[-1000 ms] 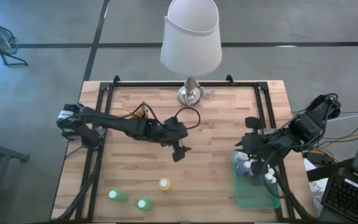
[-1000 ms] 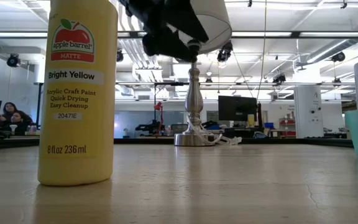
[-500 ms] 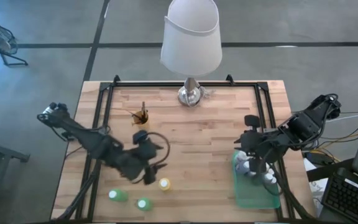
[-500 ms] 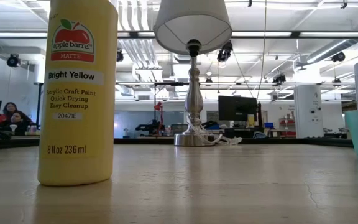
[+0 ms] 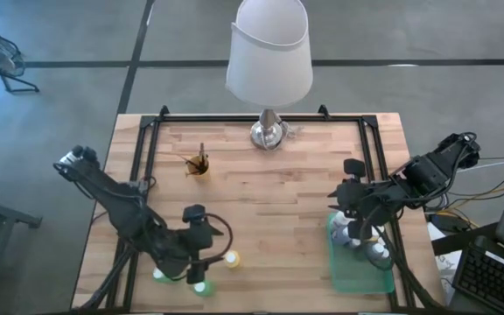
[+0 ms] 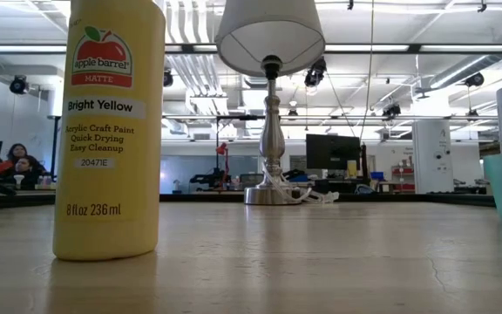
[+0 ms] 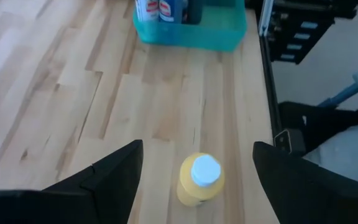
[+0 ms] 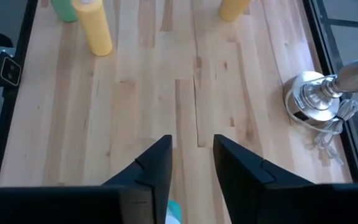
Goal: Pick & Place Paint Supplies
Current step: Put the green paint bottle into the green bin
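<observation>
Hovering with fingers spread wide, the left gripper [image 7: 194, 163] is high above and short of the upright yellow paint bottle [image 7: 199, 180] near the table's front edge. The right gripper [image 8: 193, 158], fingers slightly parted, is positioning over the green tray [image 5: 354, 273].

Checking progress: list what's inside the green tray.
The green tray holds white-capped paint bottles, two with blue labels in the left wrist view. The right pincer hangs above, covering part of the tray, so a full count isn't possible.

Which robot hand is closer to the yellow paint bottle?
The left. The left gripper hangs open high above the table, still short of the yellow paint bottle, lined up on it in its wrist view. The right gripper is far across the table, above the green tray.
</observation>
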Available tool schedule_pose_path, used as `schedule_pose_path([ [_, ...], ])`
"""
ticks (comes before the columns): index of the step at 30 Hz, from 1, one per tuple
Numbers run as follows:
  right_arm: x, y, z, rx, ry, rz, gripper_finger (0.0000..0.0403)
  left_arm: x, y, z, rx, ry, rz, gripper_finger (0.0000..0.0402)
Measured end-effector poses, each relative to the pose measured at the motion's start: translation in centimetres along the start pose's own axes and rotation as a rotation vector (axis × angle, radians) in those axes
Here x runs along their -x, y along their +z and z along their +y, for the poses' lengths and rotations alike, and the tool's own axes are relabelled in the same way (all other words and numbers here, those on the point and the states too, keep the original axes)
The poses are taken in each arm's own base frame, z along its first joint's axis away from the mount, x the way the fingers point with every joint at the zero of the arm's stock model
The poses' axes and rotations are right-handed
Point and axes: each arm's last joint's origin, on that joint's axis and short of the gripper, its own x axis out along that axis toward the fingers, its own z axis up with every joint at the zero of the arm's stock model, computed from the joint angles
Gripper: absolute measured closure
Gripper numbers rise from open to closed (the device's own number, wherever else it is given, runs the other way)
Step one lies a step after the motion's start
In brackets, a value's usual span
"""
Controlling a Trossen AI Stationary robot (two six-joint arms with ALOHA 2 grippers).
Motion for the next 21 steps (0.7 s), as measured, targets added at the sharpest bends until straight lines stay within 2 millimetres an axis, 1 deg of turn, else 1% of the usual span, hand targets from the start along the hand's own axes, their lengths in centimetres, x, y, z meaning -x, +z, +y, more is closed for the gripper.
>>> schedule_pose_path([
  [5, 0.0, 0.0, 0.0, -0.002, 0.002, 0.001, 0.0279, -0.3, -0.2, -0.1, -0.015, 0.003, 0.021, 0.0094],
  [9, -0.1, 0.0, 0.0, -0.007, 0.002, 0.002, 0.0273, -0.3, -0.8, 0.3, 0.017, 0.043, 0.074, 0.0094],
  [14, -0.3, -0.1, 0.1, -0.003, -0.004, 0.007, 0.0265, -0.8, -2.6, 1.2, 0.112, 0.136, 0.175, 0.0094],
  [21, -0.7, -0.1, 0.3, 0.007, -0.017, 0.016, 0.0258, -2.5, -5.3, 2.2, 0.081, 0.201, 0.265, 0.0094],
])
